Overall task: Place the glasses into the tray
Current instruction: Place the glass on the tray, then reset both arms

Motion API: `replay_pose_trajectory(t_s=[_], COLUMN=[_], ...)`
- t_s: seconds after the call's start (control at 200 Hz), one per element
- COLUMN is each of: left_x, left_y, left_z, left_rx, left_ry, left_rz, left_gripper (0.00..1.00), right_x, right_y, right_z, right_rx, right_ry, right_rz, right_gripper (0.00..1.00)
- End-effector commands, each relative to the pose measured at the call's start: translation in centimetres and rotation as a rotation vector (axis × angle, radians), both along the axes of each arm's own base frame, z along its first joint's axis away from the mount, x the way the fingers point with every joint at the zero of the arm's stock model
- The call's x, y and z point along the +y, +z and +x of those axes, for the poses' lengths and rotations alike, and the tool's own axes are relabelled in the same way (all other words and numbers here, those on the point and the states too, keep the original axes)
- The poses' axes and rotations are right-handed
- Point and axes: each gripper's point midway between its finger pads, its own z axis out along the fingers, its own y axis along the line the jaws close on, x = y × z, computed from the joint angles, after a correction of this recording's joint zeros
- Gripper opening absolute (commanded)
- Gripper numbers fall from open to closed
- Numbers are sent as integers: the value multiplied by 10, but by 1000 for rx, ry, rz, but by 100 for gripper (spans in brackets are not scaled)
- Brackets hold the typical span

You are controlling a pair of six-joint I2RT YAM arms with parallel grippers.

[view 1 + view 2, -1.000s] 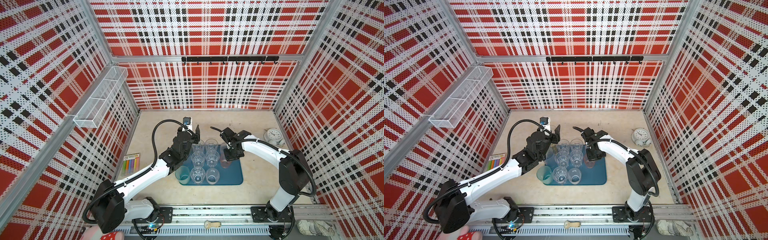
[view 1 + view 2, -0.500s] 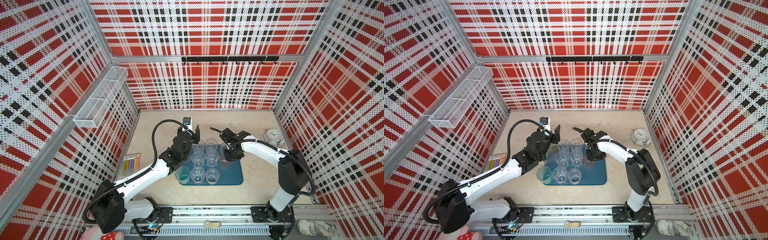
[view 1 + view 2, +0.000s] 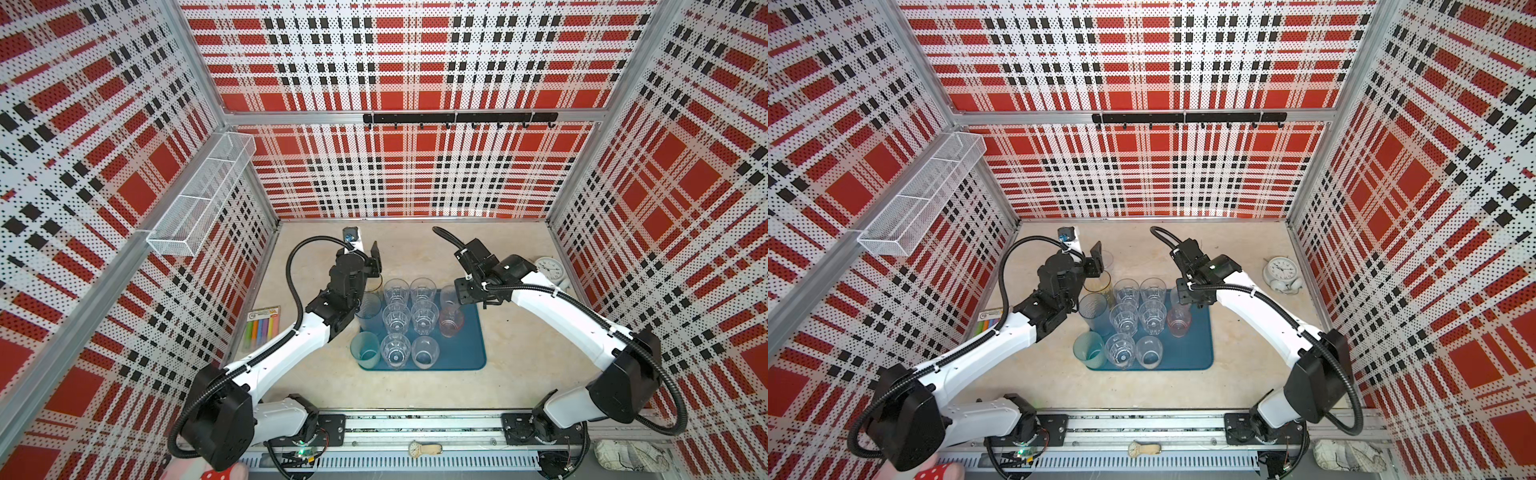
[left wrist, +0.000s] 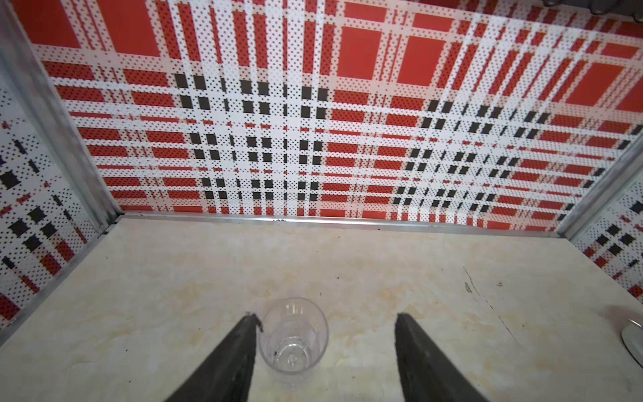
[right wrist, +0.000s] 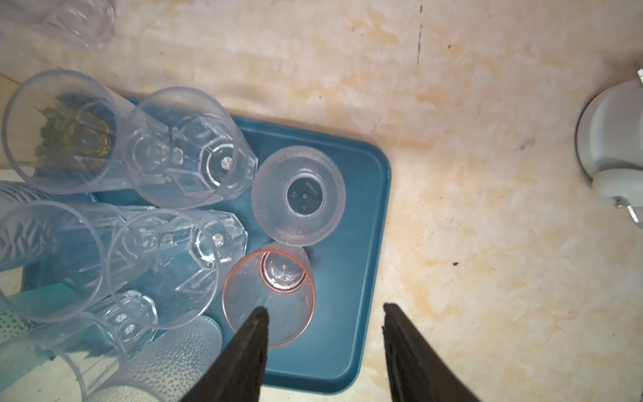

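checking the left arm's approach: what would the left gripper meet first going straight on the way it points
Probably the plaid back wall: the left gripper points nearly level, well above the small clear glass standing on the table. How far ahead it stands is hard to judge.

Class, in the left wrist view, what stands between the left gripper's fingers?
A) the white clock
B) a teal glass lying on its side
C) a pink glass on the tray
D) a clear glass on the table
D: a clear glass stands upright on the table between the left gripper's spread fingers.
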Motion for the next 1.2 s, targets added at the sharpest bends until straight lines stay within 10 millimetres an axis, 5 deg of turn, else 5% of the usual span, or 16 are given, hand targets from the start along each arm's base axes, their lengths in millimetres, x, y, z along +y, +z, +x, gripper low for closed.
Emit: replay_pose_trajectory(t_s=[0.0,0.12,0.266,0.421,0.561,0.621,0.867,1.072,1.197], left_x=[18,45,92,155,182,188,197,144,142], left_y=[21,31,34,41,37,31,-8,-8,-21], left_z=[-1,-1,-5,-18,-30,-35,-41,-27,-20], left_rx=[-29,-7,59,60,28,16,14,-42,-52], left_ry=[32,124,287,451,517,535,606,591,597], left_rz=[-73,-48,-26,-83,-138,-143,-111,154,123], left_gripper=[65,65,66,66,66,66,66,67,69], right_x=[-10,-39,-98,-147,-187,-205,-223,-235,-243], right_y=[33,59,88,93,84,77,46,18,18], right_z=[24,41,62,62,58,58,69,85,87], right_rx=[-166,-279,-409,-480,-478,-473,-442,-481,-630], right_ry=[-57,-148,-324,-469,-577,-628,-698,-718,-693], right_rz=[24,134,242,174,194,226,295,237,198], right_gripper=[59,61,62,63,64,64,64,66,73])
